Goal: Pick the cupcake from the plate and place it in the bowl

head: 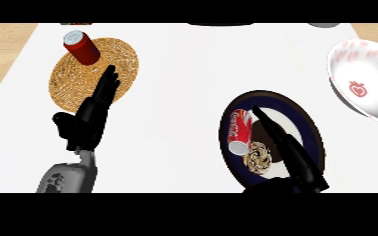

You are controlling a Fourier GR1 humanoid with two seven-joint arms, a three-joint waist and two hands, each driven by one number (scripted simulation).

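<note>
A dark blue plate (310, 125) lies at the lower right. On it sit a cupcake (258, 157) with a swirled brown and cream top and, just behind the cupcake, a red soda can (240, 130) lying on its side. My right hand (289, 147) reaches over the plate with straight fingers, right beside the cupcake and partly covering it. The white bowl (354, 75) with red strawberry prints stands at the right edge. My left hand (92, 112) rests open at the left, fingers pointing up.
A woven round mat (85, 77) lies at the upper left, with a second red can (81, 46) standing on its far edge. The left hand's fingertips overlap the mat. Dark objects show at the counter's far edge.
</note>
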